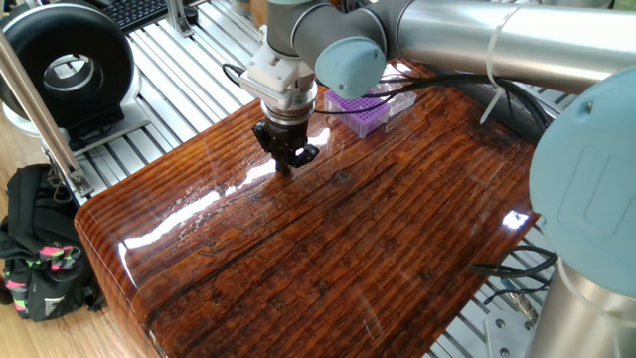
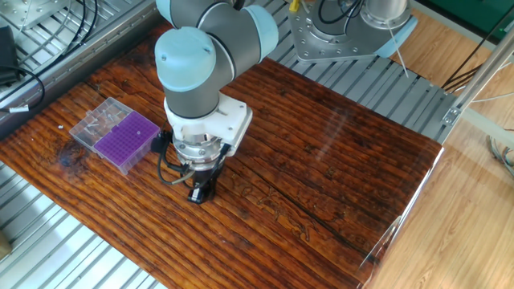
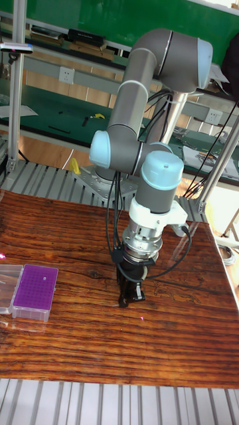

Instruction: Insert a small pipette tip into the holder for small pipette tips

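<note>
Pointing straight down, black two-finger gripper [image 1: 288, 164] [image 2: 198, 193] [image 3: 127, 300] sits low over glossy brown wood table [image 2: 321, 160], fingers close together; can't tell if it grips anything. Purple rectangular holder for small pipette tips [image 2: 127, 141] [image 3: 32, 291] [image 1: 366, 109], w/ clear plastic box, rests well apart.

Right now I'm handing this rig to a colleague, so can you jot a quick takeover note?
Gripper: pointing straight down, low over the wooden table, near its middle. Whether the fingers are shut, or hold a tip, cannot be told.
Holder for small pipette tips: purple rack in its clear box, on the table off to one side of the gripper, not under it.
Done: nothing confirmed; one small white tip can be seen in the rack.
Left: confirm a tip is in hand, carry it over the rack, lower it into a hole, release.
</note>
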You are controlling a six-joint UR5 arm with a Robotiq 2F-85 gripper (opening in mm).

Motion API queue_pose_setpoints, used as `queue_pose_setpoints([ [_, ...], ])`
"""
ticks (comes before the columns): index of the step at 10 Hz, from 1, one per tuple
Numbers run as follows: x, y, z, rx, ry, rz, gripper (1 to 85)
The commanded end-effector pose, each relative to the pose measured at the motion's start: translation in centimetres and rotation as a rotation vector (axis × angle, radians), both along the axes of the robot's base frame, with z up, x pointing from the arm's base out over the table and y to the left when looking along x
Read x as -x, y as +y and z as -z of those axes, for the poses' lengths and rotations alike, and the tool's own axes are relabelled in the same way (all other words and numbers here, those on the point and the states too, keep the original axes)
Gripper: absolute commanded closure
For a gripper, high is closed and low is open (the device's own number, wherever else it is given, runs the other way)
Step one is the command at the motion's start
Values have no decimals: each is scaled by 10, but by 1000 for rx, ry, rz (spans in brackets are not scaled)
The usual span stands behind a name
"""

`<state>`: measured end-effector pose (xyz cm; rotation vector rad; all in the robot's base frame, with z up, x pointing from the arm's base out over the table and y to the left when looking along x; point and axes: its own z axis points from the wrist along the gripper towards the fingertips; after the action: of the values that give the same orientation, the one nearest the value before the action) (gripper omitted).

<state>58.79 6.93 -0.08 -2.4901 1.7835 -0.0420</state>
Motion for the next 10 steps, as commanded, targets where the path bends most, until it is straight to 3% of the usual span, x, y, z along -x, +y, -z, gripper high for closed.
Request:
queue_pose_setpoints([
  [1, 0, 1, -1, -11, 3, 11, 750],
  [4, 5, 0, -12, -4, 14, 18, 783],
  [5, 9, 5, -15, -26, 27, 23, 783],
  [7, 11, 0, -34, -23, 28, 48, 787],
  [8, 14, 2, -42, -40, 29, 78, 790],
  [10, 16, 12, -39, -108, 33, 106, 820],
])
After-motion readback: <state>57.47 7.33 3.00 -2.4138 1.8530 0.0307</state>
